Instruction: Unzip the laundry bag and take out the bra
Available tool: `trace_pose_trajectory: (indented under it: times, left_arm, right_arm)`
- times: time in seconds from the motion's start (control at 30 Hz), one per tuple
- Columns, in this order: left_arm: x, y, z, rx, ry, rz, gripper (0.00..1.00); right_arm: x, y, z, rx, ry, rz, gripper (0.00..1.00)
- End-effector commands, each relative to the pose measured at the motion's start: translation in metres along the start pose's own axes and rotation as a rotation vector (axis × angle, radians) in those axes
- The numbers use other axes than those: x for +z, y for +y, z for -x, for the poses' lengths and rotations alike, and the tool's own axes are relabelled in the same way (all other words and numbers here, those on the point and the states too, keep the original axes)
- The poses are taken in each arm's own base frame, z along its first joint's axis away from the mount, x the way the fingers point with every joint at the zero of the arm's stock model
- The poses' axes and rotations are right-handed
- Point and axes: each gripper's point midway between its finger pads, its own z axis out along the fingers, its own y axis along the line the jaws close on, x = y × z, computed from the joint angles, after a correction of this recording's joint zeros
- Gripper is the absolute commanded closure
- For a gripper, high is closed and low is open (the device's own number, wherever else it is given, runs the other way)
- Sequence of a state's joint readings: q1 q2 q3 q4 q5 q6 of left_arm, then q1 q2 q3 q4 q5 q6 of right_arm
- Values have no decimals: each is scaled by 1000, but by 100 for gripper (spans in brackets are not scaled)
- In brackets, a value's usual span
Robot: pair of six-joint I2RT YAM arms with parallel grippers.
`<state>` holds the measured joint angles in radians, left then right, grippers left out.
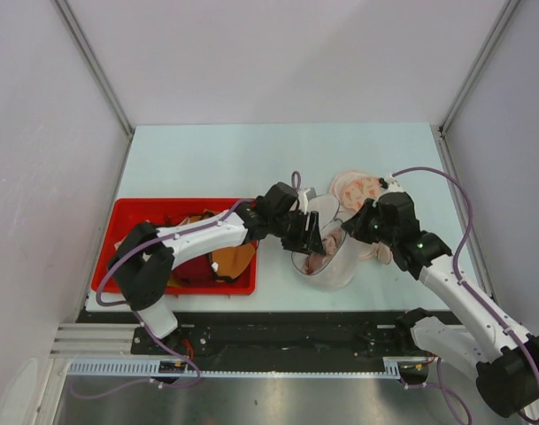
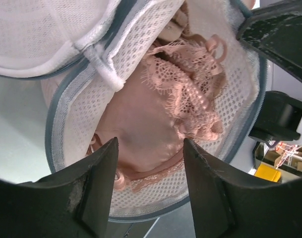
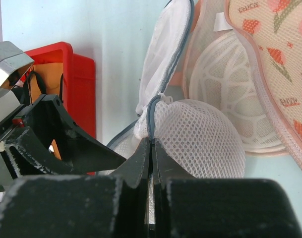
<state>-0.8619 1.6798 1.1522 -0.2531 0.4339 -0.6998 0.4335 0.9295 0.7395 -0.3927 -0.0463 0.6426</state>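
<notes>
The laundry bag (image 1: 333, 266) of white mesh with a dark rim lies right of the red tray, its lid flap open. The pale pink bra (image 1: 319, 259) shows inside it. In the left wrist view the bra (image 2: 141, 124) with its lace edge fills the open bag (image 2: 86, 99). My left gripper (image 1: 307, 235) is open, its jaws (image 2: 150, 144) just above the bra and holding nothing. My right gripper (image 1: 355, 227) is shut on the bag's dark rim (image 3: 151, 141) and holds the mesh wall (image 3: 200, 134) up.
A red tray (image 1: 127, 221) with orange, maroon and dark garments stands at the left. A pinkish round mesh bag (image 1: 358, 188) with peach patterned fabric (image 3: 274, 54) lies just behind the laundry bag. The left arm's gripper body (image 3: 61, 144) is close beside my right fingers.
</notes>
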Motion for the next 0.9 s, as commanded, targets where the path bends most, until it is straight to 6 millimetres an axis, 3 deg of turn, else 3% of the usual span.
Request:
trace_pose_trajectory:
  times: [0.0,0.23,0.43,0.63,0.67,0.77,0.87]
  left_arm:
    - [-12,-35,17,25,-58,-90,38]
    - [6,-40,11,51,3,-90,27]
    - [25,-31,2,57,47,-59,32]
    - [27,-19,4,65,33,-3,54]
    - [26,-22,6,74,25,-6,69]
    - [18,-27,12,97,12,-1,100]
    - [-2,-42,24,144,-47,-10,100]
  right_arm:
    - [2,8,9,-12,-30,38,100]
    - [6,12,10,-11,-23,61,100]
    - [6,14,9,-8,-14,70,100]
    - [2,14,11,-7,-25,71,100]
    - [2,12,10,-8,-24,63,100]
    - [0,8,11,-4,-29,51,100]
    - [-2,6,12,-4,-32,42,100]
